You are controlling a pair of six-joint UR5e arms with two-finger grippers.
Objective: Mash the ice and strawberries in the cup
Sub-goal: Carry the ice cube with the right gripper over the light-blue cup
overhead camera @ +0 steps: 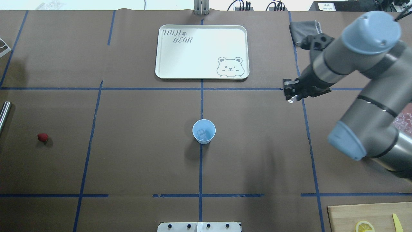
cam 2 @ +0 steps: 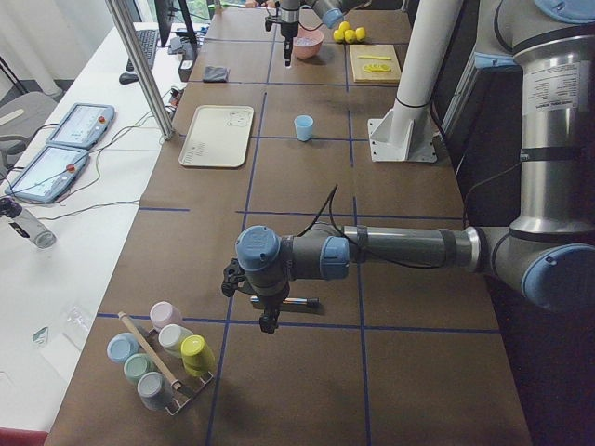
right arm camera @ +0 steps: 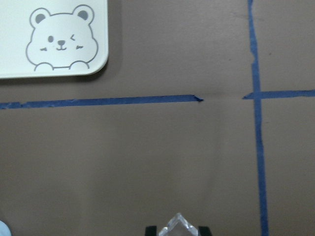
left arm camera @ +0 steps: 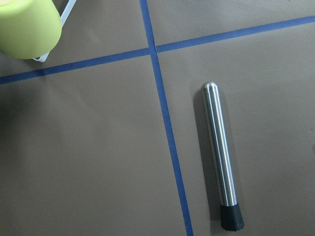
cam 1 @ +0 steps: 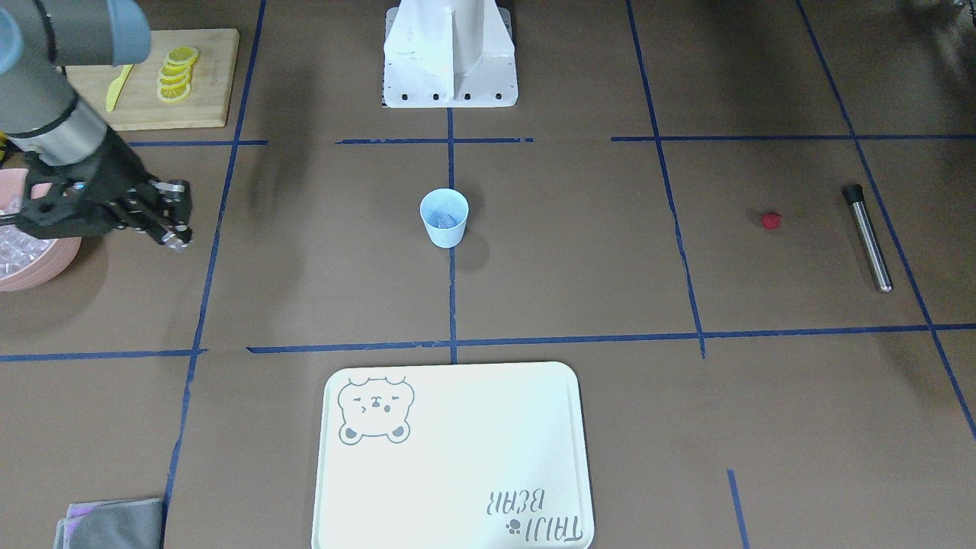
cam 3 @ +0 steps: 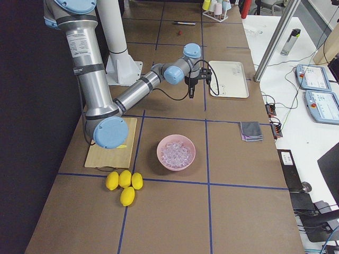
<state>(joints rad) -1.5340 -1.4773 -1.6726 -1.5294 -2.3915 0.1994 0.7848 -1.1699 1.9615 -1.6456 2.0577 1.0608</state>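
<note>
Your right fingers [right arm camera: 151,230] pinch one ice cube [right arm camera: 178,227] at the frame's bottom edge, a corner pointing up. The cup [overhead camera: 203,131] stands upright mid-counter [overhead camera: 257,154], mouth up, more ice [overhead camera: 202,132] inside. The strawberry [overhead camera: 42,137] lies far left. You cannot tell how the left fingers [cam 2: 267,323] stand.

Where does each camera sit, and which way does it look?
Front-facing: across the table, facing the robot's base, over the cup; right arm shows.
Overhead: behind the robot, looking down; right arm shows.
Left: table's end; left arm near.
Right: opposite end; right arm near.
Left wrist: looks down on metal rod; no body.
Right wrist: looks down on table; fingers hold ice cube.
Front-facing and overhead share cup and tray.
</note>
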